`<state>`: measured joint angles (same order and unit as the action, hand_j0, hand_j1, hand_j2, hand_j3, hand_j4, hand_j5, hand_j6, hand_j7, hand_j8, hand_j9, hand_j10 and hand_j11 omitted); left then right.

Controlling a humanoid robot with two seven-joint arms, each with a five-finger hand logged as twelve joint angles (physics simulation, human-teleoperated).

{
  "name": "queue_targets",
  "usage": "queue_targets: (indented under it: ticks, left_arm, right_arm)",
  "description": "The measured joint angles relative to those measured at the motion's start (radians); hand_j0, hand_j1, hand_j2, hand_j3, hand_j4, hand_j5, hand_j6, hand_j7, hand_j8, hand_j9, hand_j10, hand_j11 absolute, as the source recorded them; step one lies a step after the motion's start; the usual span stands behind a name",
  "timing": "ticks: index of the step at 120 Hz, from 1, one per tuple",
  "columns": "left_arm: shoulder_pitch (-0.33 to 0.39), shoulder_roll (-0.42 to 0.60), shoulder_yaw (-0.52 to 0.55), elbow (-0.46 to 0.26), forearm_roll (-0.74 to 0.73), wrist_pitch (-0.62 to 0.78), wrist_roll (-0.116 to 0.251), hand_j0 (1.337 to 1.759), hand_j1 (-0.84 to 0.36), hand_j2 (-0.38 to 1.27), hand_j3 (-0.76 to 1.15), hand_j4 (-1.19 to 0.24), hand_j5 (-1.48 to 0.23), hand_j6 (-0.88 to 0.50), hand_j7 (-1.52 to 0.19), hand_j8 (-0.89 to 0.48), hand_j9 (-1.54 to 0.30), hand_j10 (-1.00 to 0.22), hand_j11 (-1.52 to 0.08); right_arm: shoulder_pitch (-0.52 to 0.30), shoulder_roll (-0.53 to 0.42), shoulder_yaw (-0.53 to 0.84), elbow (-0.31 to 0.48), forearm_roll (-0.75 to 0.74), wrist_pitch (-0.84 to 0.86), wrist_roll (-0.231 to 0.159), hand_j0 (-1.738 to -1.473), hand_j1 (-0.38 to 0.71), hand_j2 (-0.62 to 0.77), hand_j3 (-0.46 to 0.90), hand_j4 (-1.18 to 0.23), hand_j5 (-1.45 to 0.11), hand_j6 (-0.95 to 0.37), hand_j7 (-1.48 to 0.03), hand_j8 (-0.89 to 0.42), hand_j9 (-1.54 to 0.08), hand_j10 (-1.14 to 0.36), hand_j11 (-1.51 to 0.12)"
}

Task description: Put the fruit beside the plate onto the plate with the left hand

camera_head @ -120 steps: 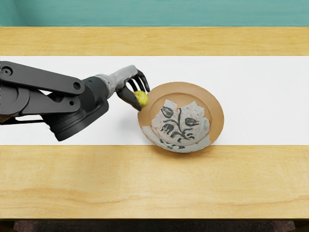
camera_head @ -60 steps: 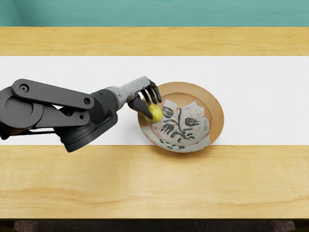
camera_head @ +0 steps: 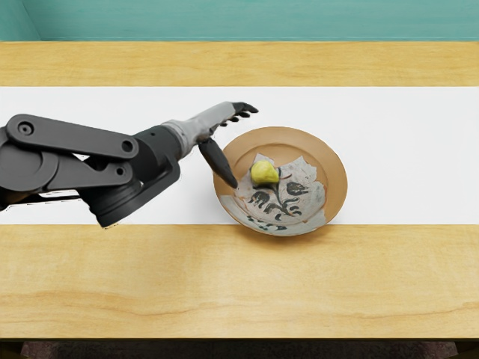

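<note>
Pear (camera_head: 263, 173) rests on the plate (camera_head: 334, 170); left hand (camera_head: 215, 132), splayed and empty, beside its rim; placement looks done.

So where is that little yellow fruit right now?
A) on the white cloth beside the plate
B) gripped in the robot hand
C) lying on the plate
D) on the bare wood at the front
C: the fruit lies on the painted middle of the plate, while the left robot hand is spread open beside it and holds nothing.
</note>
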<state>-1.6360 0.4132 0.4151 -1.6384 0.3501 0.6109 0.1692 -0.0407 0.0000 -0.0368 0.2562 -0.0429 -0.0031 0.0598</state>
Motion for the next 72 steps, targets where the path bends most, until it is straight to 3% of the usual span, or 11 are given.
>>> queue_targets:
  ticks: [11,23,30,55,72]
  left_arm:
    - [0.046,0.185,-0.082,0.0,-0.007,-0.038,-0.009,1.658,0.23,0.03,0.0,-0.1,-0.13,-0.09,-0.13,-0.09,-0.13,-0.1,-0.13]
    - [0.143,0.383,-0.246,0.021,-0.043,-0.336,-0.01,1.658,0.28,0.02,0.0,-0.06,-0.08,-0.06,-0.08,-0.06,-0.08,-0.06,-0.08]
    - [0.16,0.466,-0.322,0.037,-0.102,-0.513,-0.011,1.658,0.29,0.02,0.0,-0.05,-0.06,-0.05,-0.06,-0.05,-0.06,-0.05,-0.06]
    - [0.204,0.651,-0.432,0.074,-0.192,-0.939,-0.015,1.658,0.33,0.01,0.0,-0.02,-0.03,-0.02,-0.03,-0.02,-0.03,-0.02,-0.03]
    - [0.23,0.7,-0.447,0.079,-0.207,-1.056,-0.017,1.658,0.33,0.0,0.0,-0.01,-0.02,-0.01,-0.02,-0.01,-0.02,-0.01,-0.02]
  right_arm:
    - [0.0,0.0,0.0,0.0,0.0,0.0,0.0,-1.658,-0.33,0.0,0.0,-0.02,-0.02,-0.02,-0.02,-0.02,-0.02,-0.02,-0.02]
    - [0.0,0.0,0.0,0.0,0.0,0.0,0.0,-1.658,-0.33,0.0,0.0,-0.02,-0.02,-0.02,-0.02,-0.02,-0.02,-0.02,-0.02]
    - [0.0,0.0,0.0,0.0,0.0,0.0,0.0,-1.658,-0.33,0.0,0.0,-0.02,-0.02,-0.02,-0.02,-0.02,-0.02,-0.02,-0.02]
    - [0.0,0.0,0.0,0.0,0.0,0.0,0.0,-1.658,-0.33,0.0,0.0,-0.02,-0.02,-0.02,-0.02,-0.02,-0.02,-0.02,-0.02]
    - [0.0,0.0,0.0,0.0,0.0,0.0,0.0,-1.658,-0.33,0.0,0.0,-0.02,-0.02,-0.02,-0.02,-0.02,-0.02,-0.02,-0.02]
